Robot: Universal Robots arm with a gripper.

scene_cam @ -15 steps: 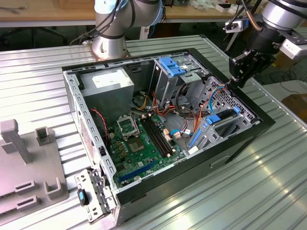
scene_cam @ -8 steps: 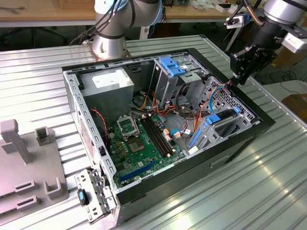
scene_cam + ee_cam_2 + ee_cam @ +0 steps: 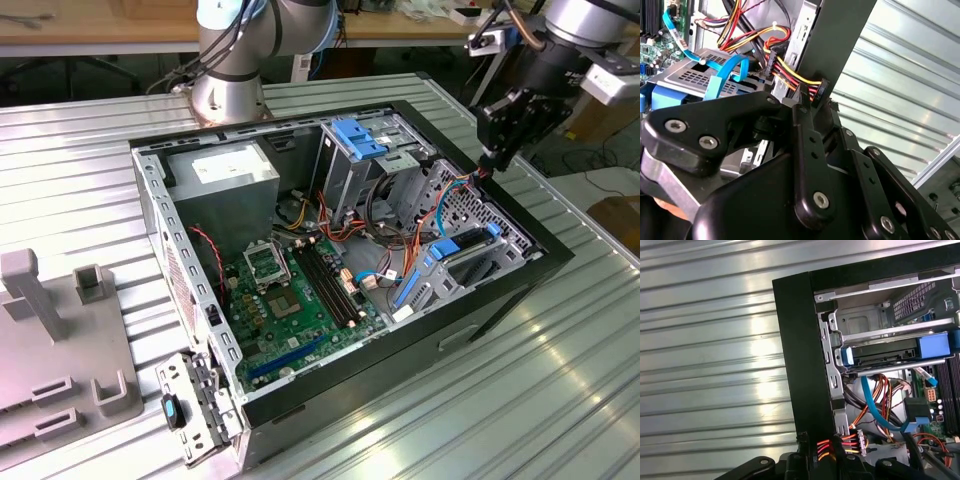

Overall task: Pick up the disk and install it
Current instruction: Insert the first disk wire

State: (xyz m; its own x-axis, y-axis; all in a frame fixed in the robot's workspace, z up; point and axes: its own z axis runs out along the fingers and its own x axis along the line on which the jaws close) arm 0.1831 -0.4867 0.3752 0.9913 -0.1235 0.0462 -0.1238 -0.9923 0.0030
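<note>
Status: we'd call the placing step done or close to it. The disk (image 3: 883, 352) is not in the jaws. It lies flat in a bay inside the computer case (image 3: 799, 365), with a blue rail at each end, beyond the jaw tips and deeper into the case. In the exterior view the same disk (image 3: 468, 252) sits below the jaws and inward of them, well apart from the tips. From these angles we can't confirm that it is pushed fully home or latched.

Cabling looks like the open item. A bundle of red, yellow and black wires (image 3: 790, 75) ends in a black plug (image 3: 818, 90) right at the jaw tips, against the case's black edge. In the first wrist view the bundle (image 3: 837, 446) sits between the two jaw links. A thin blue cable (image 3: 871, 405) hangs under the disk bay, further in from the jaws.

Jaw state: they are part open, but we cannot tell whether they are pinching that plug, because the tips are hidden behind the linkage.

Pose: the arm (image 3: 232, 60) is based behind the case on the ribbed metal surface (image 3: 560, 400). Its wrist comes in high over the case edge on the exterior view's right and is nearly upright, so the jaws point almost straight down at the rim.
</note>
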